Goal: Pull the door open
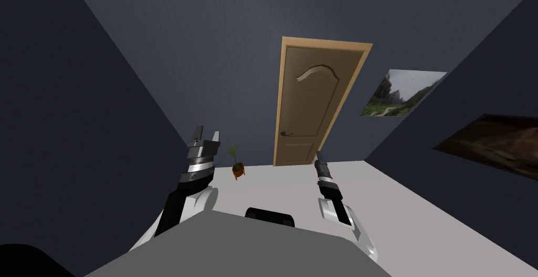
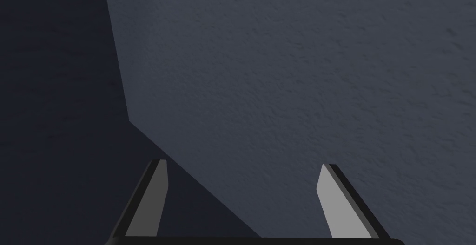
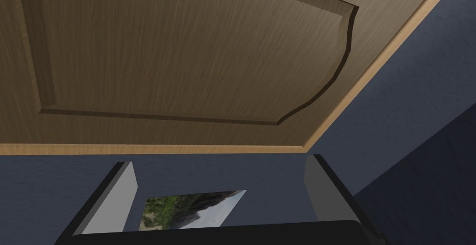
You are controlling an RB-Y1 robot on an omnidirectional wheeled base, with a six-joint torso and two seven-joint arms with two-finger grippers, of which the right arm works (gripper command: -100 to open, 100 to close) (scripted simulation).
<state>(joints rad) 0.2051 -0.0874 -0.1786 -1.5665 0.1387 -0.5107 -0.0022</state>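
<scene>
A brown panelled wooden door [image 1: 314, 100] in a lighter wooden frame stands shut in the far blue-grey wall. Its small dark lever handle [image 1: 286, 133] sits at the door's left edge. My right gripper [image 1: 318, 157] is raised in front of me, well short of the door and to the right of the handle, open with nothing between its fingers. In the right wrist view that gripper [image 3: 221, 179] points at the door's upper panel [image 3: 186, 51]. My left gripper [image 1: 206, 134] is lifted at the left, open and empty, with its fingers [image 2: 151, 200] spread wide.
A small potted plant [image 1: 236, 162] stands on the light floor left of the door. A landscape picture [image 1: 402, 92] hangs right of the door, and a dark picture [image 1: 494, 142] on the right wall. Walls close in on both sides.
</scene>
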